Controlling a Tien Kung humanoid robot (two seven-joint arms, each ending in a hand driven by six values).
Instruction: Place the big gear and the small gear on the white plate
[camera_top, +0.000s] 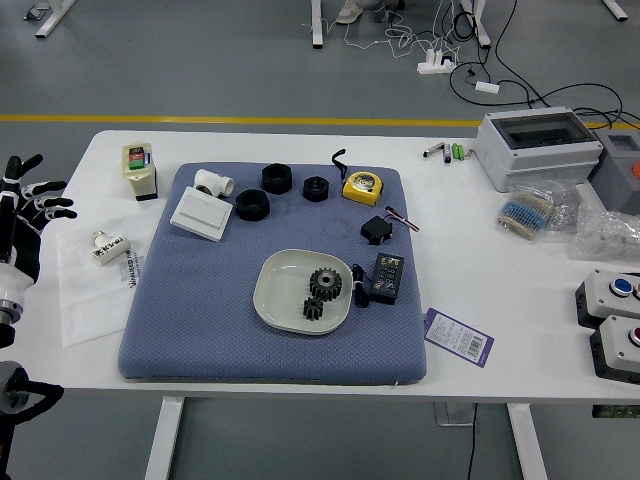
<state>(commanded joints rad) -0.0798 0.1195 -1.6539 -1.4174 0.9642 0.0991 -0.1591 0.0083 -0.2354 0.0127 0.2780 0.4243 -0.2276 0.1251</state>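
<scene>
Lg. gear (325, 283), sm. gear (313, 308) on wht. plate (281, 290)

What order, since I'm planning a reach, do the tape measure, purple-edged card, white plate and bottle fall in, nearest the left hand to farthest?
By the head view, from the left hand:
1. Bottle, far left
2. White plate, on mat
3. Tape measure, mat's far right
4. Purple-edged card, right of mat

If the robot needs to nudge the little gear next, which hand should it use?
Probably the left hand: it's open and holding nothing, near the table's left side. The right hand isn't in view. But the small gear is already on the white plate.
</scene>
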